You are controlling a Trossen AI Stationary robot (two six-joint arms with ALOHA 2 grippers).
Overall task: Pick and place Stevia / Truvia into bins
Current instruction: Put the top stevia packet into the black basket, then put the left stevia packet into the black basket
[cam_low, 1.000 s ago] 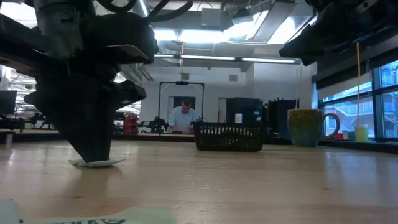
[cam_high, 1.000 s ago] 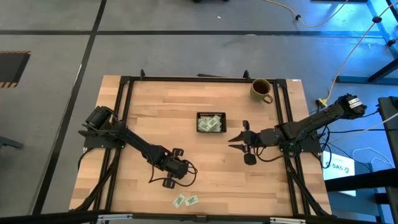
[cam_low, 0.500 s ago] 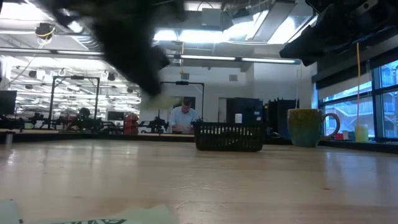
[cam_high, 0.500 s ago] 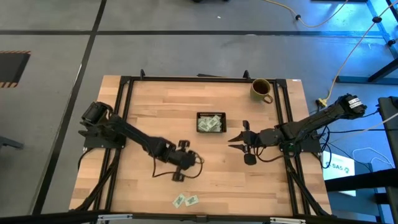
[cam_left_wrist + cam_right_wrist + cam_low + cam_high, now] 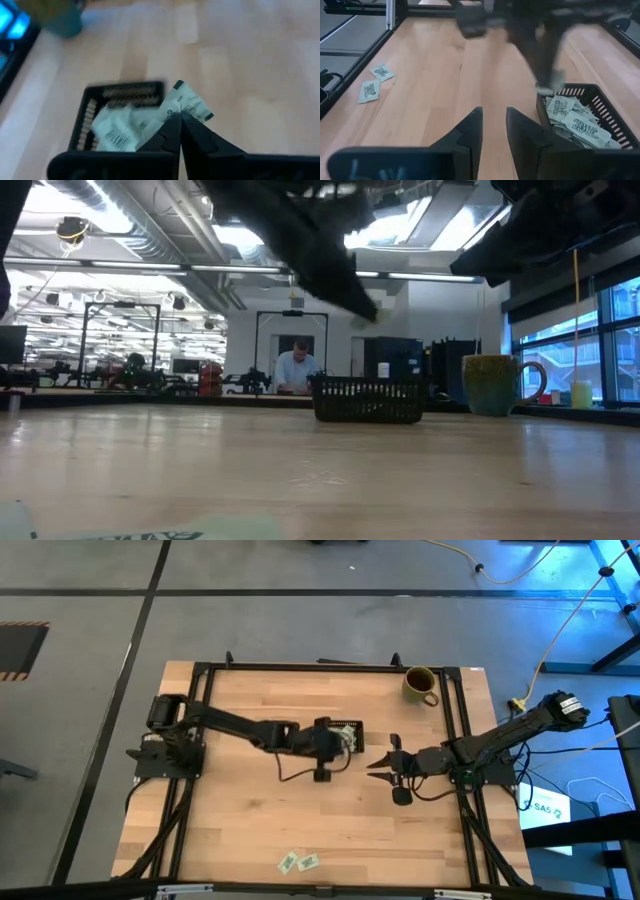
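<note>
- The wooden table (image 5: 250, 820) fills the middle of the high view, framed by black rails.
- The left arm is stretched from the left edge toward the centre of the high view; its left gripper (image 5: 343, 740) is placed at the left rim of the black tray (image 5: 339, 725), just above it.
- In the left wrist view, the left gripper's fingers (image 5: 192, 137) are pressed together, pinching a pale green and white packet (image 5: 187, 102) by one end, with the tray seen behind it.
- The right arm is held at the right of the high view; the right gripper (image 5: 374, 765) is parked right of and below the tray, fingers slightly apart and holding nothing.
- An olive mug (image 5: 421, 684) is seen near the table's upper right corner.
- The tray is seen already loaded with packets (image 5: 575, 122).
- Two loose packets (image 5: 298, 862) are lying side by side near the bottom edge of the table.
</note>
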